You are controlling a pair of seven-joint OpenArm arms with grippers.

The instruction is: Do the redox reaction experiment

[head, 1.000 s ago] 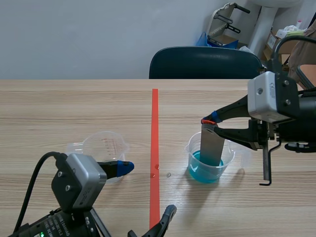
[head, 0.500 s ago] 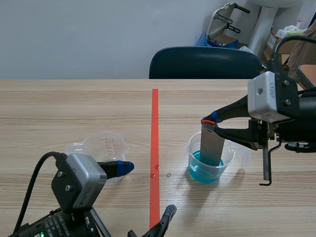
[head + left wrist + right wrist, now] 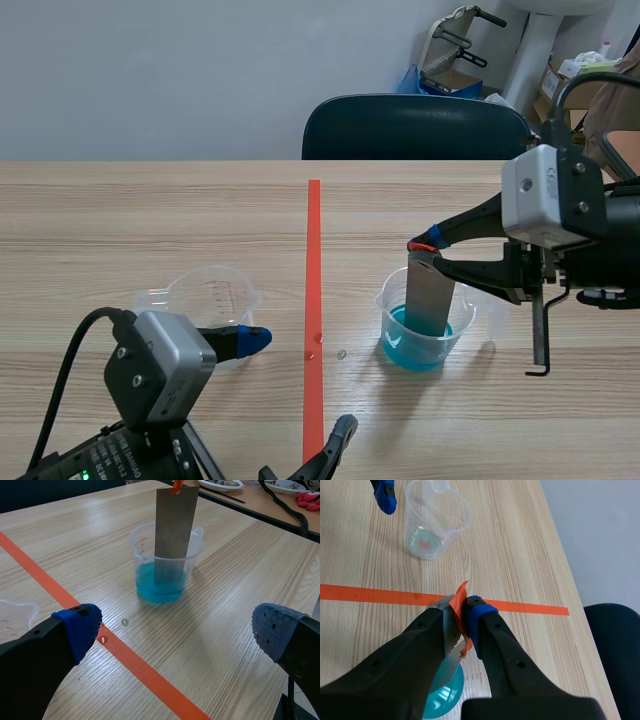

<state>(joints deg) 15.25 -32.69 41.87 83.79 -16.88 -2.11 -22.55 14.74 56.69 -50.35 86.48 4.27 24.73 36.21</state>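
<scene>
Currently: dip step, I'd say. The flat grey metal strip (image 3: 430,295) stands in the clear plastic beaker of blue liquid (image 3: 462,332), lower end under the surface, upper part poking out above the rim.
Right gripper (image 3: 425,248): clamped on the top edge of the strip, right at the little orange tape tab (image 3: 462,596). The arm comes in level from its side, above the beaker.
Left gripper (image 3: 175,630): fingers wide apart, holding nothing, low over the tabletop (image 3: 150,220) with one finger on each side of the orange-red line.
Empty clear plastic measuring cup (image 3: 210,298): just beside one blue fingertip of the left gripper, well apart from the beaker.
Drips: a couple of small droplets (image 3: 125,622) on the wood near the tape line, between the two cups.
How far along: mid-experiment is my guess. I can't make out any coating on the wet part of the strip from these angles.
Next move: probably lift the strip out to check it. That needs a straight vertical pull so it doesn't lever on the rim and tip the light beaker, plus a pause above so it drips back in.
</scene>
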